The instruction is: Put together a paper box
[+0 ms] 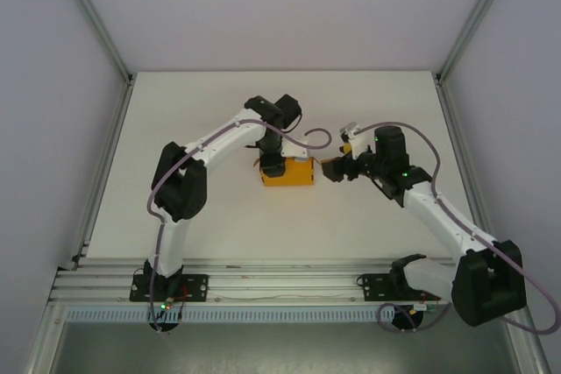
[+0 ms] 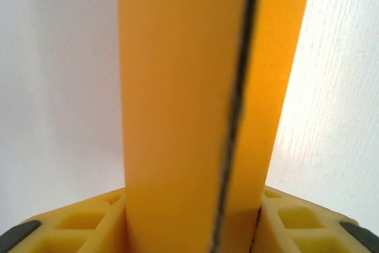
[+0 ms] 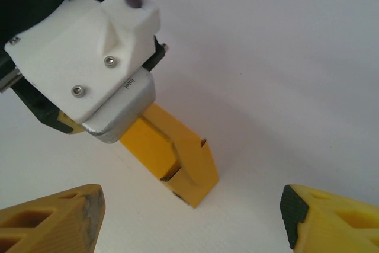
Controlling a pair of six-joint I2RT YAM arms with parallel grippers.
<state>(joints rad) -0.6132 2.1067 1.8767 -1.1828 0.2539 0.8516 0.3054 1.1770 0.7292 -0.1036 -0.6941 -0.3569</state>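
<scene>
The paper box [image 1: 294, 174] is lying on the white table [image 1: 202, 216] just below the centre of the top view, already folded into a narrow block rather than a flat sheet. The left gripper [image 2: 189, 229] is reaching down onto it from the upper left. In its wrist view, 2 layers of orange card are rising between its yellow fingers [image 2: 77, 223], and both fingers appear to be pressing against the card, so it is pinching the box across its width.

The right gripper [image 3: 192, 205] is hovering just beside the box's right end in the top view. Its 2 fingers are spread wide at the bottom corners of its wrist view, with nothing between them.

This looks like a late step: 1 arm is steadying the folded body while the other is lining up on the open end, where a small notch and a loose edge are showing. The next move probably calls for the right gripper to advance squarely onto that end and push the flap home without shoving the box out of the left grip.
</scene>
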